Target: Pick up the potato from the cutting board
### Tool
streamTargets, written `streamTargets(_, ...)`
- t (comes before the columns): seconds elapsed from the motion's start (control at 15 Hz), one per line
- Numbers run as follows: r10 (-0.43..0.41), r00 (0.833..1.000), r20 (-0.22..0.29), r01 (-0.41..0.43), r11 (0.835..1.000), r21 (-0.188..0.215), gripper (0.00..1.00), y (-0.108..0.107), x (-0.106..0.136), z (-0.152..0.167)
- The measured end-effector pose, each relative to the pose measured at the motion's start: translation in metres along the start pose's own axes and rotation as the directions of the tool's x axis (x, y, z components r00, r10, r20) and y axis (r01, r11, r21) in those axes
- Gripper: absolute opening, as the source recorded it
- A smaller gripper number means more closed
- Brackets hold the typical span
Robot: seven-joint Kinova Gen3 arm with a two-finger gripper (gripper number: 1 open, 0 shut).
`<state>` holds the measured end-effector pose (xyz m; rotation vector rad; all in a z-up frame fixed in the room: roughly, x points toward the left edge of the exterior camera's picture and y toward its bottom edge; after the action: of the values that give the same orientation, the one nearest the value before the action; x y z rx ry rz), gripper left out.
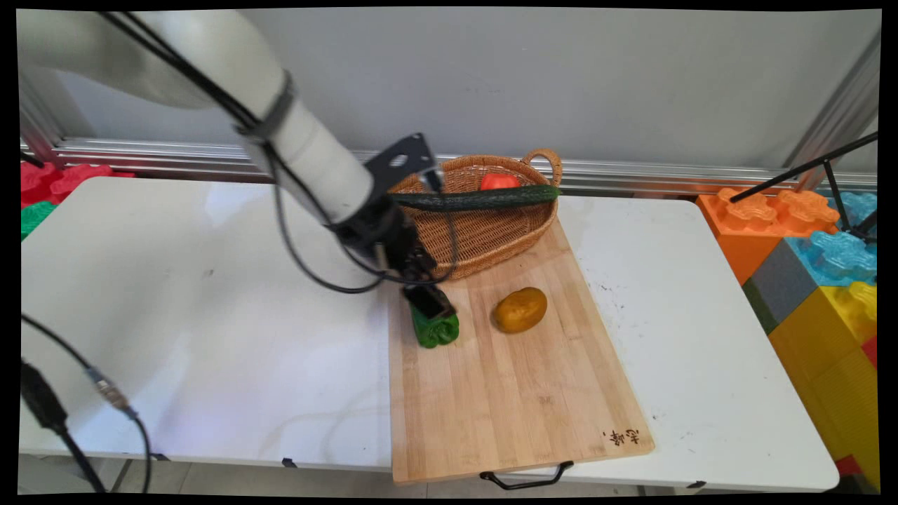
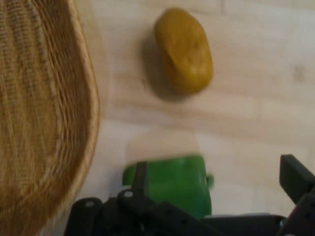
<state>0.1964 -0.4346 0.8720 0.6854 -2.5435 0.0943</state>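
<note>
My gripper (image 1: 433, 306) is above the left side of a wooden cutting board (image 1: 519, 400), over a green pepper (image 1: 438, 331). In the hand view the gripper (image 2: 216, 179) is open: the green pepper (image 2: 172, 184) lies below the fingers, touching neither. A yellow-brown potato (image 1: 519, 309) (image 2: 184, 49) lies on the board just beside it. A wicker basket (image 1: 484, 242) (image 2: 39, 123) stands at the board's far end, holding a red vegetable (image 1: 499, 181). A long cucumber (image 1: 477, 198) lies across its rim.
Large orange, blue, grey and yellow toy blocks (image 1: 807, 266) are stacked off the table's right edge under black tripod rods (image 1: 828, 175). Red and green blocks (image 1: 56, 179) sit at the far left. A black cable (image 1: 49, 407) hangs at the near left corner.
</note>
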Motion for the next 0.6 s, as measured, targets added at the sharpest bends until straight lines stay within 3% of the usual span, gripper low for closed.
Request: streamTargets(0.6,-0.104,0.994,-0.041,0.104,0.995,0.003,1.00,0.002,0.038,0.090)
